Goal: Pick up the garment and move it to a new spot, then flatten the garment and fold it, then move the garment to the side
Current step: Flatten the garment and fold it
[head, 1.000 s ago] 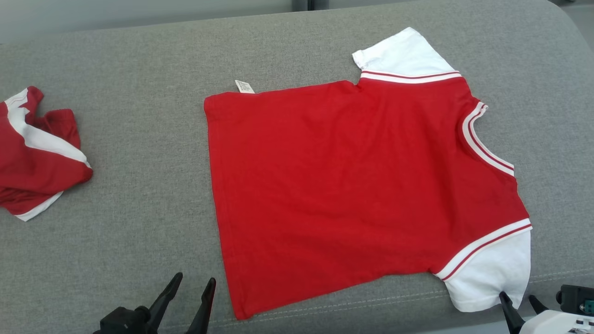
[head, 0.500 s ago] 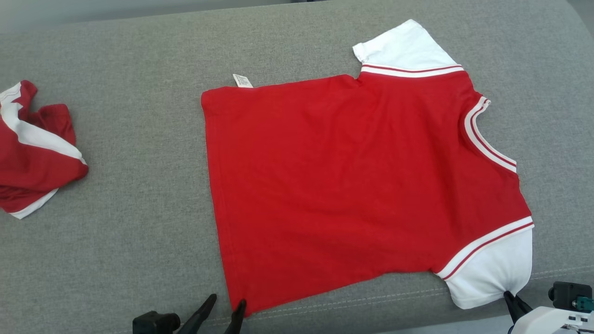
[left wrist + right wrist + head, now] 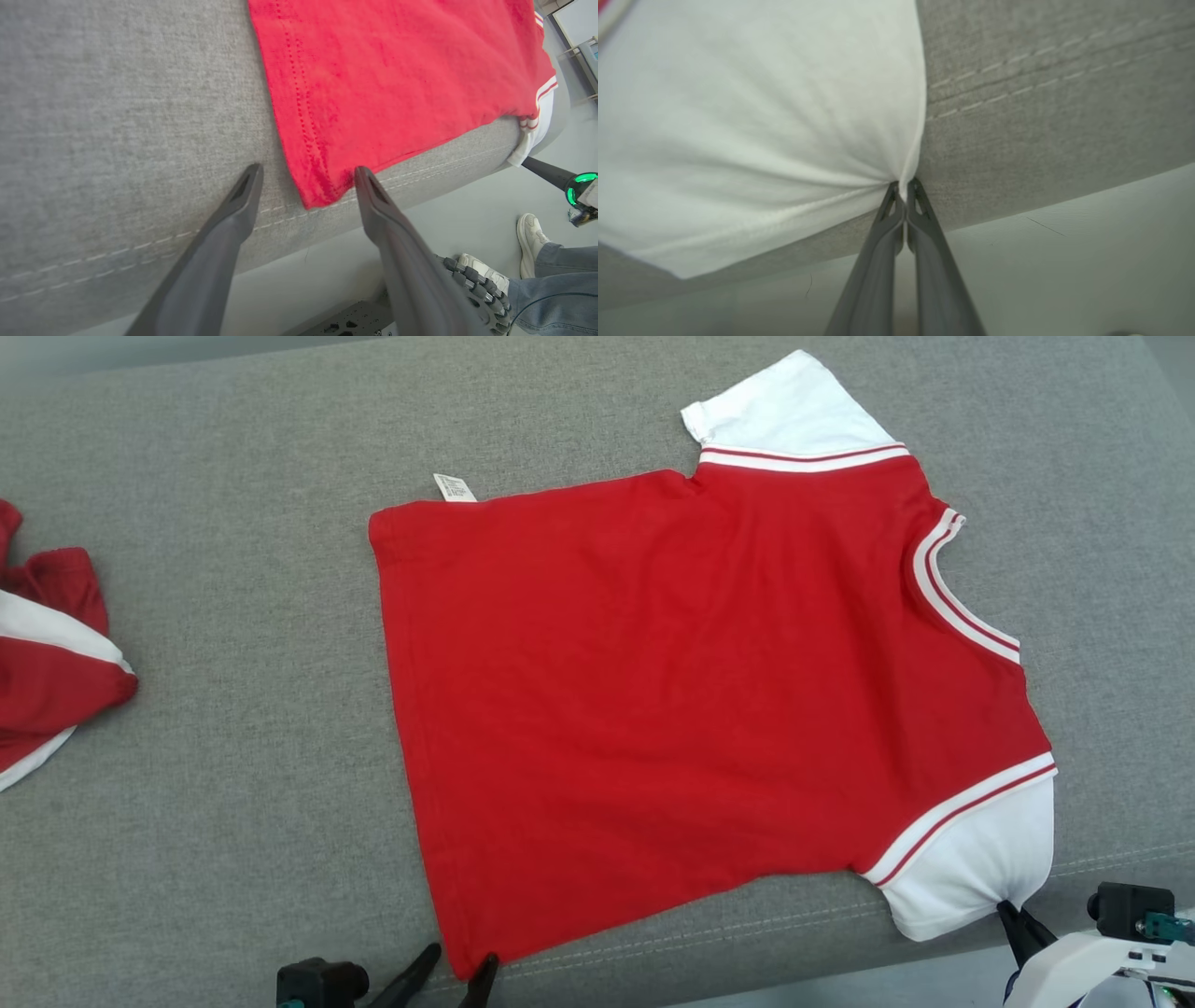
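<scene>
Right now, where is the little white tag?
In the head view, the white tag pokes out at the upper-left corner of the red shirt.

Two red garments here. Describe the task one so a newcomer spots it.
On the grey padded surface, look mid-view: the red T-shirt lies spread flat, white sleeves out, collar toward the robot's right. Unlike the crumpled red-and-white garment at the left edge, it shows a small white tag at its far edge.
</scene>
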{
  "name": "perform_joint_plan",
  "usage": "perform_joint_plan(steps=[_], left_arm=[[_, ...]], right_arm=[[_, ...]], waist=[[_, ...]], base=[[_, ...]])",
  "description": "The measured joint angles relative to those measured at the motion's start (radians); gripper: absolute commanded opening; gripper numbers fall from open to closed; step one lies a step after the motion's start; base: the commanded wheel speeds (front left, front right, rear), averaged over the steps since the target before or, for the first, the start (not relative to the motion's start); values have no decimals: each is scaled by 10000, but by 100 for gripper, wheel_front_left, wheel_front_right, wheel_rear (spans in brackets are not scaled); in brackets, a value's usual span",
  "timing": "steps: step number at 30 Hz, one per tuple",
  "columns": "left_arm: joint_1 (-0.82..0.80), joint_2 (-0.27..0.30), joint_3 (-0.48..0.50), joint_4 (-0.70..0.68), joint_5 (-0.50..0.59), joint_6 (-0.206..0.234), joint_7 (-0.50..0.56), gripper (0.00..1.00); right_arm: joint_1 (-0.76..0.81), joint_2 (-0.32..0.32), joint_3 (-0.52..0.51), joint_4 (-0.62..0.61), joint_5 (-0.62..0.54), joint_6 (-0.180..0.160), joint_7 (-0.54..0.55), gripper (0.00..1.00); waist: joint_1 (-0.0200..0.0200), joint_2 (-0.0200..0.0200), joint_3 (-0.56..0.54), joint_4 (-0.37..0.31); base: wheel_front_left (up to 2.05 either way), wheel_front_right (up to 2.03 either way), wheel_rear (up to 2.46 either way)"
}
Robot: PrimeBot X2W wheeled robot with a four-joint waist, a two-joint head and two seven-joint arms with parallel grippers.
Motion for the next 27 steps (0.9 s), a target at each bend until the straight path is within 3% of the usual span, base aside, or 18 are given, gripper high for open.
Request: perform_joint_plan(steps=[7,8,9,10,11,12,13,21,27], left_arm=[[-227,-71,-182,140,-40,-92,215,100],[-239,-69,-201,161,-40,-117,253,95],[-267,-71,-222,190,-40,-119,257,86],[-302,-71,-230,215,-40,-119,278,48],[-337,-71,-230,238,-40,-119,311,38],[-365,-71,-234,267,-44,-119,357,9],[-396,-71,-263,295,-77,-130,439,0],[-464,-194,-550,341,-729,-238,1122,0],[-432,92,-497,-251,-1459,-311,1787,0]], right_arm=[[-179,33,15,272,2,88,-117,0],[-193,36,23,311,2,90,-165,0],[-199,36,27,334,2,102,-173,0],[-217,33,27,370,2,105,-173,0],[-243,29,27,410,2,109,-174,0],[-254,25,31,437,2,113,-176,0],[-266,25,36,460,2,113,-184,0],[-226,-40,157,497,84,81,-180,0],[544,-17,499,-800,1981,-201,-71,0]], waist=[[0,0,55,-72],[0,0,60,-77],[0,0,64,-79],[0,0,67,-79],[0,0,68,-78],[0,1,66,-75],[0,0,62,-71],[0,0,-146,39],[0,0,-397,197]], base=[[0,0,0],[0,0,0],[0,0,0],[0,0,0],[0,0,0],[0,0,0],[0,0,0],[0,0,0],[0,0,0]])
